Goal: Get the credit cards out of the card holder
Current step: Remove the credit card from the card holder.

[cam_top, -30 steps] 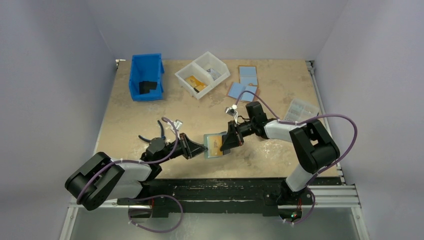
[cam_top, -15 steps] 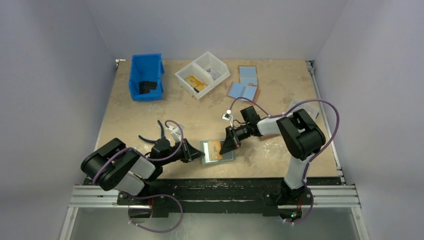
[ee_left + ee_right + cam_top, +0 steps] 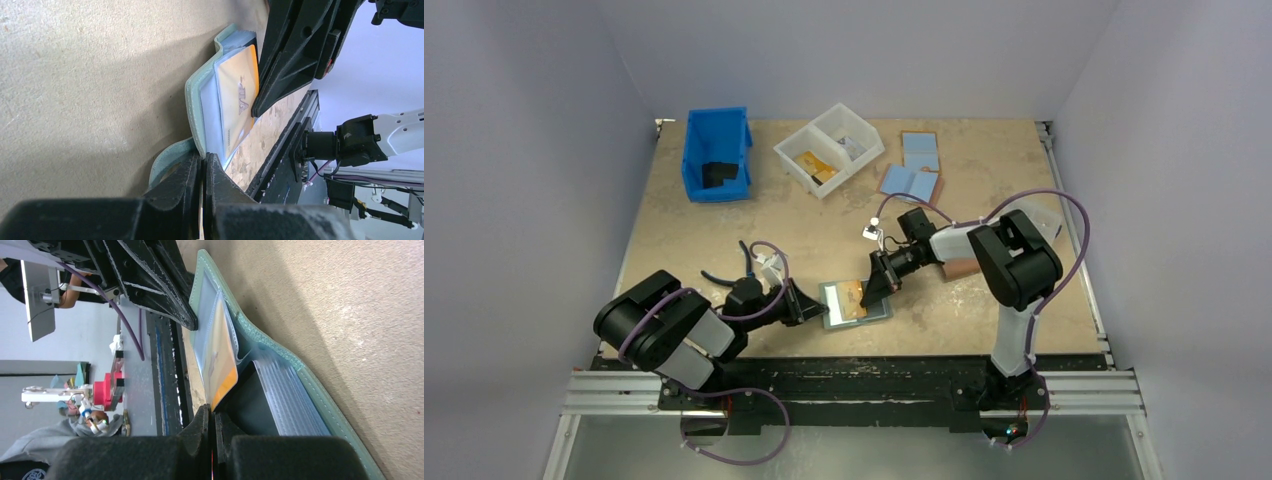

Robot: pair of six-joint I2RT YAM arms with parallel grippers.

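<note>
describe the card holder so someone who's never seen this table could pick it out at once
On the tan table, look near the front edge between the two arm bases. A small teal-green soft folding wallet lies open there, the left fingers and right fingers shut, touching it. Unlike the flat light-blue-and-brown wallets far back, it shows clear sleeves holding a tan-orange card.

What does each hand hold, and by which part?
Left hand: the teal wallet by its flap. Right hand: apparently the orange card by its end.
</note>
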